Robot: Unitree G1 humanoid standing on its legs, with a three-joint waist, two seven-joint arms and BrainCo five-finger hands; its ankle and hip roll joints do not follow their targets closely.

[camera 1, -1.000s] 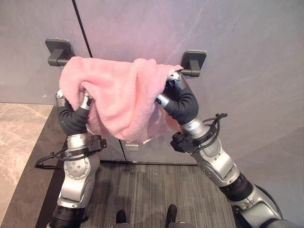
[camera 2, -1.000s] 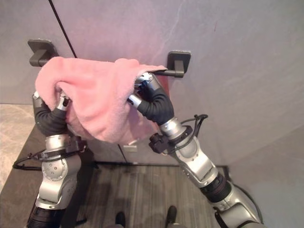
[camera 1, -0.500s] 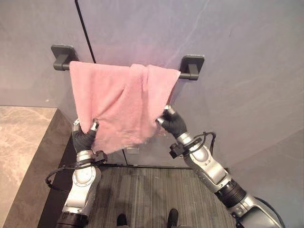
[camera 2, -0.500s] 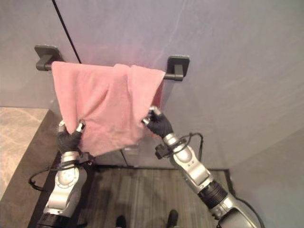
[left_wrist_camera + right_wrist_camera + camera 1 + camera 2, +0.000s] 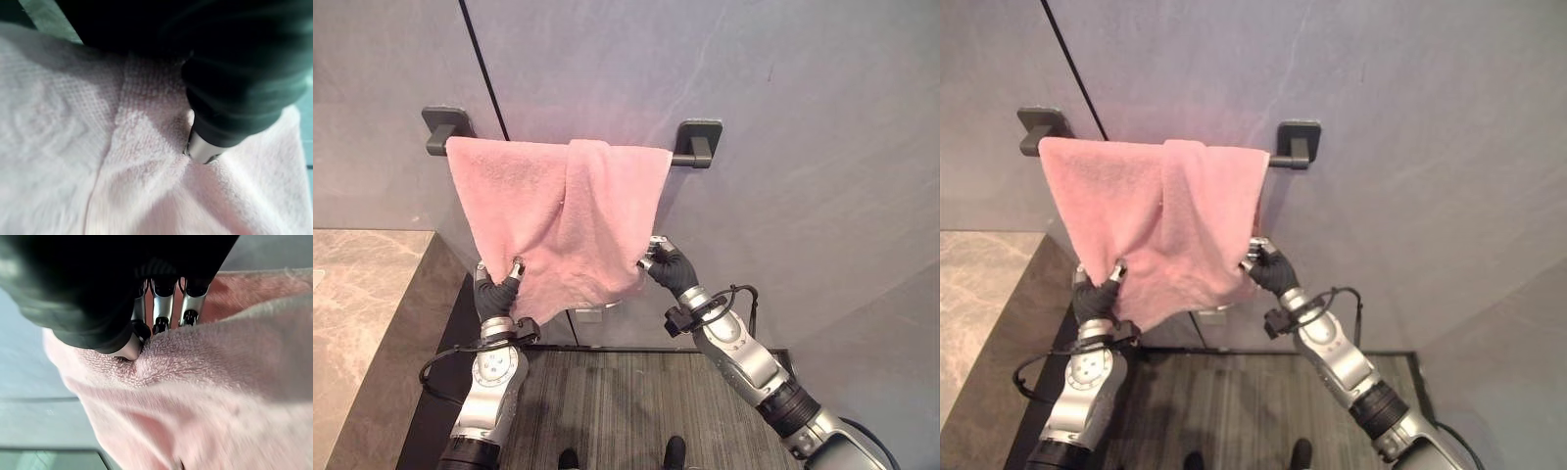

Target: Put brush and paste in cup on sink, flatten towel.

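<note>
A pink towel [image 5: 558, 211] hangs over a dark wall rail [image 5: 690, 157], with a vertical fold running down its middle. My left hand [image 5: 495, 292] pinches the towel's lower left corner; in the left wrist view the thumb [image 5: 205, 147] presses into the pink towel [image 5: 98, 147]. My right hand [image 5: 664, 265] grips the towel's lower right edge, and in the right wrist view its fingers [image 5: 161, 308] are curled into the pink towel [image 5: 220, 382]. Both hands hold the cloth down and taut, below the rail.
A beige marble counter [image 5: 357, 323] lies at the lower left, with a dark side panel below it. The grey wall [image 5: 803, 147] stands right behind the towel. A dark striped floor mat [image 5: 617, 401] lies below. The rail's two brackets [image 5: 445, 125] stick out from the wall.
Both hands came down from under the bunched towel near the rail to its lower corners. The towel now hangs spread and flatter, with one fold left in the middle.
</note>
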